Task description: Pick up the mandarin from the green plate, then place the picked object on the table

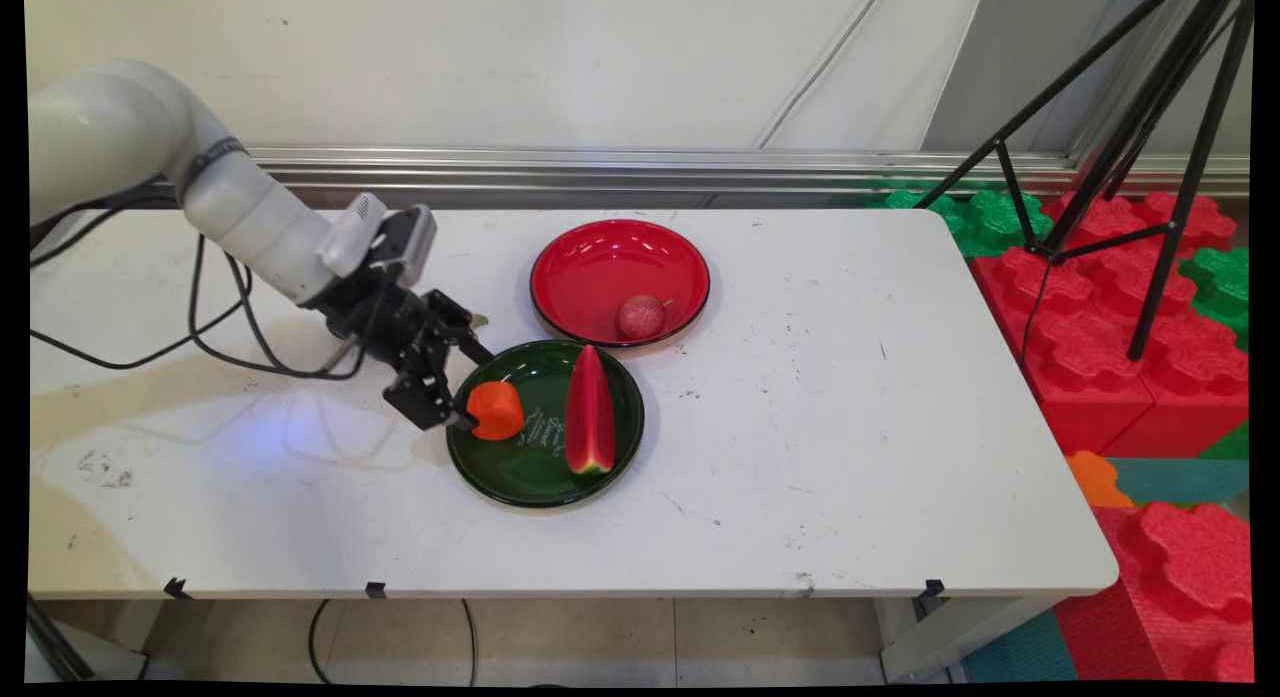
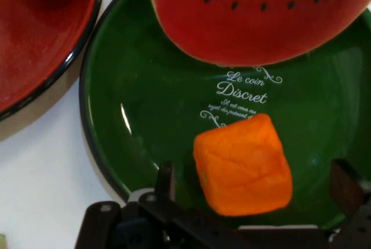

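Two plates: a green plate point(image 1: 520, 477) is sitting near the middle of the surface point(image 1: 850, 427), a red plate point(image 1: 600, 257) touching it on the far side.
Gripper: the gripper point(image 1: 470, 387) is reaching low over the green plate's left rim, fingers spread either side of an orange block point(image 2: 243, 165) without pinching it.
Orange block: it is lying in the green plate's left half, between the fingers.
Watermelon slice: the watermelon slice point(image 1: 590, 412) is resting beside it, apart.
Red plate: it is holding a small reddish ball point(image 1: 640, 317).
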Motion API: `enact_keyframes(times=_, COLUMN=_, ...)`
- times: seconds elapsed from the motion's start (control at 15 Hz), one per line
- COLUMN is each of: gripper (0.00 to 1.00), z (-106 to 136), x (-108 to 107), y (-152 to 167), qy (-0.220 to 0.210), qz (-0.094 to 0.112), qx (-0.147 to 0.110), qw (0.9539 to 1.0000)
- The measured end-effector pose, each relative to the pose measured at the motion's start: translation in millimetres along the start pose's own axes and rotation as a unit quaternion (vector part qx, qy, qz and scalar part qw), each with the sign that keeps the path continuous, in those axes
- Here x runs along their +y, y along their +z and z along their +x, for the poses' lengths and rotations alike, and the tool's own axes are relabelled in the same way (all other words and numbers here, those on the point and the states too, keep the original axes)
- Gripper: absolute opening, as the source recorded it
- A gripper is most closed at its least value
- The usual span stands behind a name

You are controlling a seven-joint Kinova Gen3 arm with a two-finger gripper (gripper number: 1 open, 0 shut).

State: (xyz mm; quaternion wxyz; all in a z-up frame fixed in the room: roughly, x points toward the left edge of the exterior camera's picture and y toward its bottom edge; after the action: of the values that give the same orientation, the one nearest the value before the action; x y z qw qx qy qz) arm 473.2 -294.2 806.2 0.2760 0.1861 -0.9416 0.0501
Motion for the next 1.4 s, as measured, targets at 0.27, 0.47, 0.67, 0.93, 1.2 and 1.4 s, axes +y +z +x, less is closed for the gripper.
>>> enact_keyframes(times=0.27, gripper=1.00, z=2, x=0, y=14, qy=0.005, qz=0.000, qx=-0.007, qw=1.0000)
enact_keyframes(times=0.47, gripper=1.00, z=3, x=1, y=24, qy=0.008, qz=0.002, qx=-0.011, qw=0.9999)
enact_keyframes(times=0.67, gripper=0.00, z=4, x=1, y=29, qy=0.010, qz=0.002, qx=-0.012, qw=0.9999)
enact_keyframes(times=0.93, gripper=0.00, z=5, x=1, y=33, qy=0.012, qz=0.003, qx=-0.013, qw=0.9998)
enact_keyframes(times=1.2, gripper=0.00, z=6, x=1, y=34, qy=0.009, qz=0.004, qx=-0.011, qw=0.9999)
enact_keyframes(times=1.4, gripper=0.00, z=9, x=1, y=30, qy=0.005, qz=0.007, qx=-0.006, qw=0.9999)
